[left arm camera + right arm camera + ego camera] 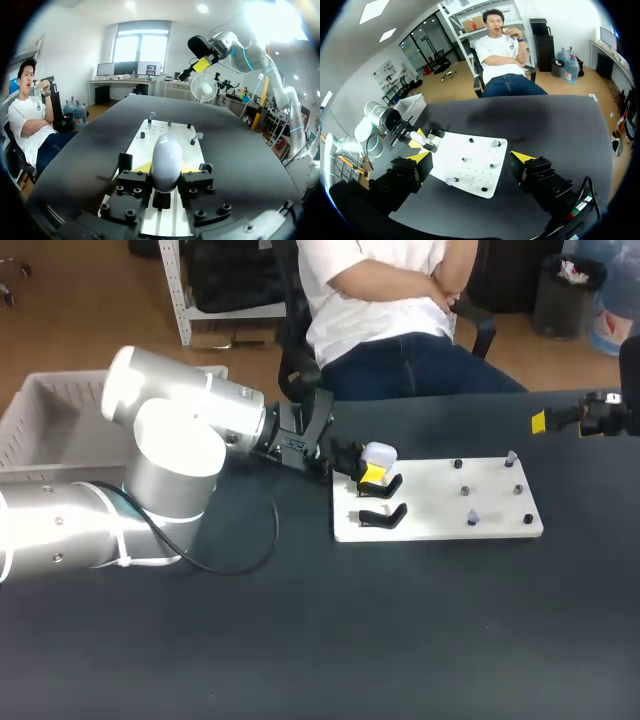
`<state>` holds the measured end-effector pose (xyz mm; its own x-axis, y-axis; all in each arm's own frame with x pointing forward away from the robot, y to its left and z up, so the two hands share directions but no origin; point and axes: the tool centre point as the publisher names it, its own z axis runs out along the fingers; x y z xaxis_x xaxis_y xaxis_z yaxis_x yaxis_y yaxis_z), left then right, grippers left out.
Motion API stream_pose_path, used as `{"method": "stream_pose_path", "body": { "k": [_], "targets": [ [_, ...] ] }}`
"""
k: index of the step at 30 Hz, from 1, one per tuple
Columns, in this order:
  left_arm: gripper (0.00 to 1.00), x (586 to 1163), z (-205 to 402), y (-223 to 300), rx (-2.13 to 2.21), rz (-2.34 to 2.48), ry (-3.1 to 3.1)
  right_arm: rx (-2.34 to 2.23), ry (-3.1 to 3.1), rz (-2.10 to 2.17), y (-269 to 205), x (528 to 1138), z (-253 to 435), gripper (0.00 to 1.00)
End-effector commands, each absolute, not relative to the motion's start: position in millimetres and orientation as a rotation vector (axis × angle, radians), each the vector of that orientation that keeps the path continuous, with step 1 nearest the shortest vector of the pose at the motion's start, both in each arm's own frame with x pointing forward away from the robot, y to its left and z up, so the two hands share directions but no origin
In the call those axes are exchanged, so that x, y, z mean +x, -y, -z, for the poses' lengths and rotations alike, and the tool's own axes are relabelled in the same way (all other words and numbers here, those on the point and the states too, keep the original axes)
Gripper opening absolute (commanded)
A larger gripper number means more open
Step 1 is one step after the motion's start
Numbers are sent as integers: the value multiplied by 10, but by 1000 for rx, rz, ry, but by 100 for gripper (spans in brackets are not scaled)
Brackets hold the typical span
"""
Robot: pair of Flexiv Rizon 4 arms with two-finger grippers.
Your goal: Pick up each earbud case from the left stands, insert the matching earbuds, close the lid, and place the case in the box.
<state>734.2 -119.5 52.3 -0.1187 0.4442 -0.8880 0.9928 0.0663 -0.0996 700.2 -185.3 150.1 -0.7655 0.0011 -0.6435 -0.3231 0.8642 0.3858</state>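
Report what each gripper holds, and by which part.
The left gripper clamps the white earbud case by its two opposite sides; the right gripper is open and holds nothing.

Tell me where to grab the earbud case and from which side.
Take the earbud case across its two long rounded sides, at the middle, coming in level from the table's left. The left gripper pinches it this way.
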Motion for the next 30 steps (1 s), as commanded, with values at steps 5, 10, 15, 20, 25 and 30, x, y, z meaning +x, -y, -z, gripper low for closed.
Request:
{"method": "stream_pose_path", "body": {
  "k": [5,10,15,20,25,30],
  "targets": [
    [0,7260,-842,1230,1453,968,-1609,-287,-2393,-652,1765,7033,-1497,100],
    [0,7250,-975,1391,1446,969,-1580,-394,-2368,-702,1448,7064,-1454,100],
    [0,7206,-1113,1552,1467,967,-1521,-458,-2384,-729,1206,7088,-1402,100],
    [0,7176,-1203,1688,1489,931,-1485,-485,-2390,-762,1028,7083,-1397,100],
    [0,7201,-1227,1779,1503,926,-1472,-506,-2385,-794,905,7046,-1401,100],
    [0,7175,-1232,1837,1513,928,-1462,-525,-2384,-827,792,7023,-1353,100]
  ]
}}
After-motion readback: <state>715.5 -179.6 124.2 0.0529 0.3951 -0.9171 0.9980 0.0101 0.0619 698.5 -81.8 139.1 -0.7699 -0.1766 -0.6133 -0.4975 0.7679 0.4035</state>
